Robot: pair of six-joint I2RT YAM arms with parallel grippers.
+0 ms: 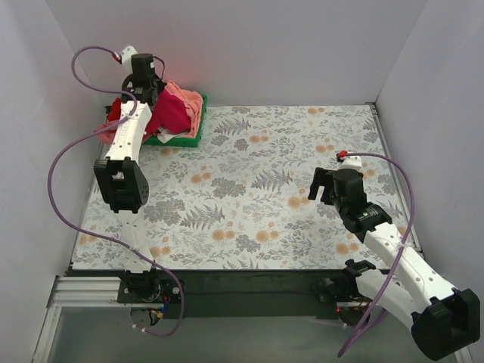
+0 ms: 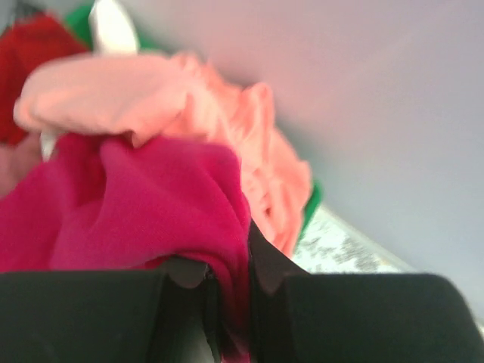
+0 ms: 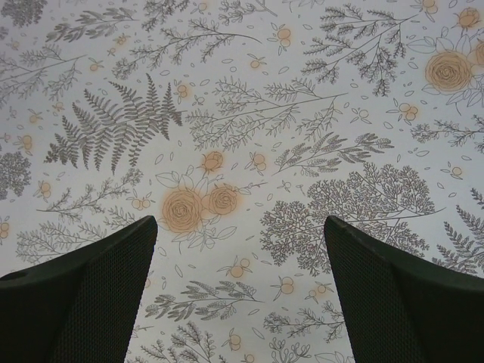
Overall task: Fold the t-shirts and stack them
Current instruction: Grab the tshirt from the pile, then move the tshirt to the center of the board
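Note:
A heap of t-shirts lies in the green tray (image 1: 181, 141) at the back left. The crimson-magenta shirt (image 1: 172, 113) sits on top, with a salmon pink shirt (image 1: 189, 100) behind it and a red one (image 1: 115, 112) at the left. My left gripper (image 1: 145, 92) reaches over the heap and is shut on a fold of the crimson-magenta shirt (image 2: 136, 204), pinched between its fingertips (image 2: 268, 261). The salmon pink shirt (image 2: 151, 94), a red shirt (image 2: 30, 53) and a bit of white cloth (image 2: 113, 26) lie behind. My right gripper (image 1: 327, 185) is open and empty above the patterned table, right of centre (image 3: 238, 234).
The table carries a floral cloth (image 1: 257, 189). White walls close in the back (image 1: 249, 45), the left and the right sides. The tray's green rim (image 2: 311, 204) shows beside the shirts. The purple cables (image 1: 68, 144) loop beside the left arm.

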